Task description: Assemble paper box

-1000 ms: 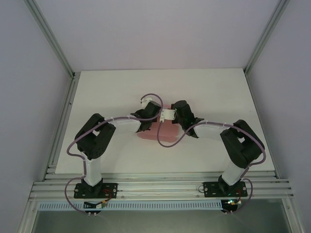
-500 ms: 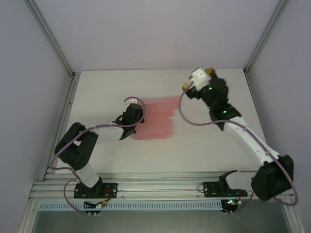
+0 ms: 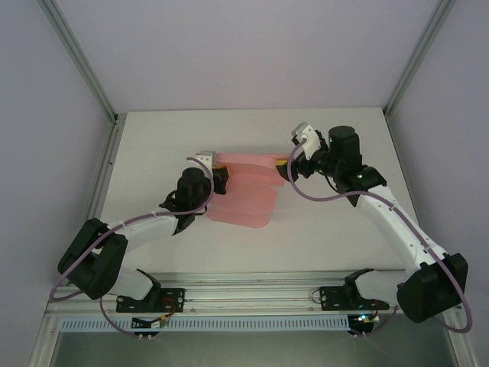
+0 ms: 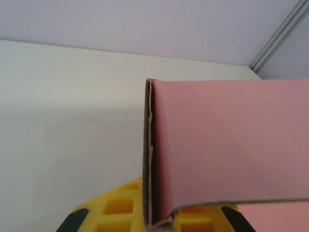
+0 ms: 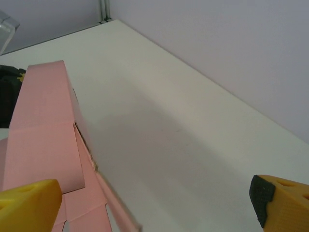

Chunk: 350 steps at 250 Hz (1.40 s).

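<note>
The pink paper box (image 3: 243, 191) lies as a partly folded sheet in the middle of the white table. Its far panel stands up along the back. My left gripper (image 3: 219, 177) is shut on the sheet's left edge. In the left wrist view the doubled pink edge (image 4: 153, 159) rises from between the yellow fingers (image 4: 116, 212) of the left gripper (image 4: 157, 220). My right gripper (image 3: 284, 170) hovers open at the sheet's right edge. Seen from the right wrist, the right gripper (image 5: 154, 208) has its jaws wide apart over bare table, and the pink panel (image 5: 43, 130) stands beside the left fingertip (image 5: 29, 200).
The white table (image 3: 153, 145) is walled by pale panels with aluminium posts (image 3: 80, 61) at the back corners. A slotted rail (image 3: 252, 294) runs along the near edge, where both arm bases are bolted. Purple cables loop beside each arm.
The right gripper let go and opened, swung away to the far right, then came back to the sheet's right edge. The left arm rose and lifted the sheet's left edge.
</note>
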{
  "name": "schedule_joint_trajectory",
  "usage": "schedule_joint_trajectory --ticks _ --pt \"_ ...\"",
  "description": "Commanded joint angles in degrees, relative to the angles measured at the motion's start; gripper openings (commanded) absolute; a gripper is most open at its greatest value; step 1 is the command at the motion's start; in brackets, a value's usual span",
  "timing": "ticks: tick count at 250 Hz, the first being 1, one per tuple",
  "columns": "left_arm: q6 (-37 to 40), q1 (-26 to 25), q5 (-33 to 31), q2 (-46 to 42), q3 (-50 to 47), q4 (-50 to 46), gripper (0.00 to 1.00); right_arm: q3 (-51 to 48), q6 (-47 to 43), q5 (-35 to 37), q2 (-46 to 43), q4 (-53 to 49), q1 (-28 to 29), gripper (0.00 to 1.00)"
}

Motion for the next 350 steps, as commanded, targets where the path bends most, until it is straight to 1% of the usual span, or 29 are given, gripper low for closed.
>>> schedule_joint_trajectory --ticks 1,19,36,45,61,79,94,124,149,159,170,183,192,198,203,214,223,234,242,250,263,284,307,319,333,350 --pt "1.35 0.06 3.90 -1.30 -0.75 2.72 0.00 0.36 1.55 -3.26 2.12 -0.51 0.28 1.00" --pt "1.03 0.06 3.58 -0.94 -0.45 2.42 0.00 0.06 1.67 -5.11 2.81 0.07 0.55 1.00" --pt "0.67 0.06 3.26 -0.41 -0.43 2.95 0.00 -0.38 1.94 -5.21 3.39 1.28 1.46 1.00" --pt "0.42 0.01 3.06 -0.07 -0.29 3.11 0.00 -0.85 2.20 -4.37 3.68 2.40 2.13 1.00" --pt "-0.34 0.06 2.85 0.72 0.66 2.11 0.00 -2.25 3.52 -0.79 4.13 5.85 3.88 1.00" --pt "-1.29 -0.05 1.66 1.87 1.94 0.70 0.00 -4.65 7.05 7.00 4.23 12.35 6.01 1.00" --pt "-2.35 -0.03 1.19 2.83 2.54 0.38 0.00 -6.42 8.60 11.19 4.47 16.49 7.91 1.00" --pt "-3.70 -0.03 1.17 4.43 3.26 0.38 0.00 -9.66 10.53 25.57 4.68 24.32 11.58 1.00" --pt "-4.22 0.04 -0.13 4.43 2.99 0.27 0.00 -10.66 14.87 37.79 2.71 25.71 11.58 1.00" --pt "-4.61 0.07 -1.24 4.09 2.95 -0.35 0.00 -10.77 14.52 39.78 1.36 24.41 11.54 1.00" --pt "-5.21 0.22 -2.11 3.72 3.00 -0.98 0.00 -10.86 14.70 40.27 -0.73 22.24 11.49 1.00" --pt "-6.99 0.73 -3.48 3.41 2.95 -1.31 0.00 -11.25 15.42 38.19 -3.69 18.72 11.39 1.00" --pt "-8.57 1.51 -4.37 3.49 2.89 -1.22 0.00 -11.52 17.91 36.27 -6.03 15.96 10.83 1.00" --pt "-9.33 2.21 -4.35 3.72 2.89 -1.15 0.00 -11.57 20.53 34.83 -7.48 13.65 9.89 1.00" --pt "-9.93 2.94 -3.88 4.02 2.99 -1.21 0.00 -11.49 24.59 33.18 -8.59 11.44 8.55 1.00" --pt "-12.46 5.10 -2.47 4.60 3.53 -2.06 0.00 -11.51 32.44 27.05 -10.36 6.79 3.82 1.00" --pt "-15.12 7.12 0.43 5.15 4.00 -2.42 0.00 -12.37 37.82 20.69 -11.26 4.93 -0.86 1.00" --pt "-17.88 9.33 5.89 5.87 3.86 -0.29 0.00 -14.35 42.83 13.47 -11.69 5.19 -5.95 1.00" --pt "-19.40 10.33 9.08 6.40 3.17 2.59 0.00 -16.08 45.05 8.72 -11.55 6.91 -8.46 1.00" --pt "-20.09 10.65 10.92 6.77 2.51 5.60 0.00 -17.87 46.14 5.02 -11.13 9.20 -9.84 1.00" --pt "-20.49 10.70 12.16 6.68 1.99 7.54 0.00 -20.11 47.10 1.74 -10.25 13.32 -10.10 1.00" --pt "-20.41 10.68 12.87 5.81 2.50 5.85 0.00 -22.74 49.48 -5.10 -7.93 22.69 -10.12 1.00" --pt "-20.28 10.66 13.30 4.65 2.10 5.38 0.00 -22.91 51.17 -11.56 -4.16 31.04 -10.13 1.00" --pt "-20.30 10.61 13.46 4.15 1.90 5.26 0.00 -21.32 51.32 -14.39 -1.61 32.01 -10.00 1.00" --pt "-19.95 10.52 14.03 3.78 1.81 4.99 0.00 -18.71 50.58 -16.23 1.02 30.69 -9.51 1.00" --pt "-19.65 10.39 14.35 3.63 1.90 4.47 0.00 -15.97 48.34 -16.64 3.39 28.93 -7.79 1.00"
